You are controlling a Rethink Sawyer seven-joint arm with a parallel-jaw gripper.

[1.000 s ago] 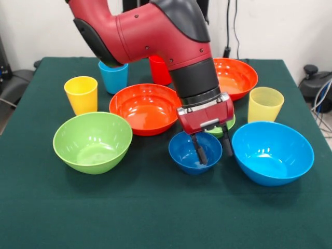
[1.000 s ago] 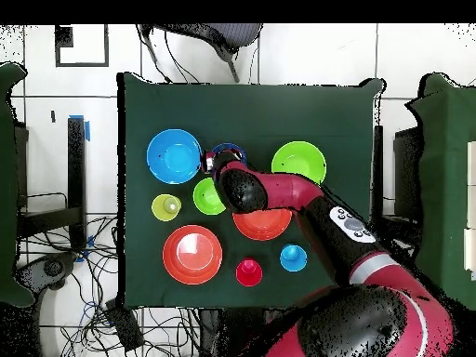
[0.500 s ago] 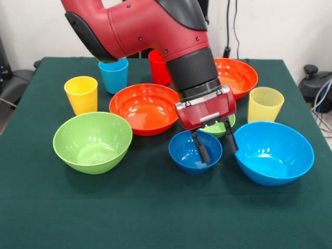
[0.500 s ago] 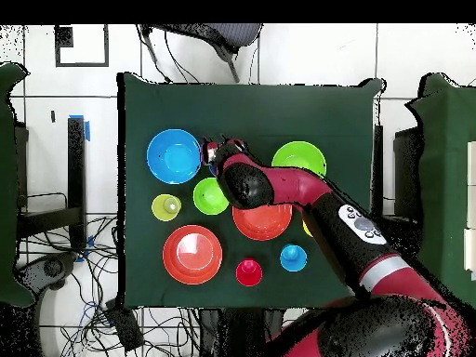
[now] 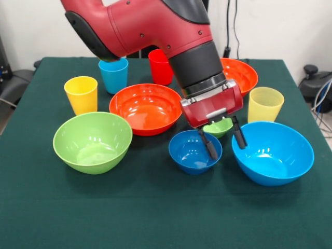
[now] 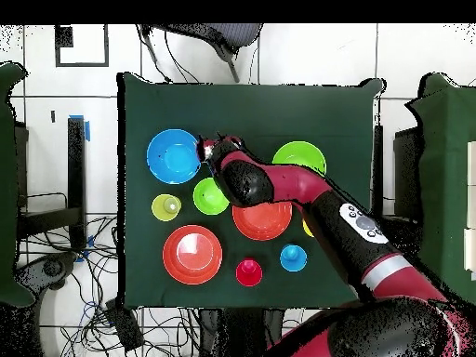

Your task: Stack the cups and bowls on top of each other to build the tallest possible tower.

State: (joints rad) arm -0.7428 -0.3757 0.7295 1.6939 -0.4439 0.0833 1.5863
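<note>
Jaws: the gripper hangs with its two black fingers spread wide and empty, one finger in the air above the small dark blue bowl's right rim, the other over the gap beside the big blue bowl.
Risk: as I judge it, the jaws hover well above the small bowl; coming down off-centre could tip or skid the glossy bowl, and the outer finger sits close enough to the big blue bowl to nudge it on the way down.
Far left: opaque yellow cup upright, with the big green bowl in front of it.
Left of centre: light blue cup and red cup at the back, one wide orange-red bowl nearer.
Centre: small green bowl just behind the jaws, partly hidden.
Right: second orange-red bowl behind, ribbed pale yellow cup upright.
Tower: none yet; every bowl and cup stands singly on the green counter.
</note>
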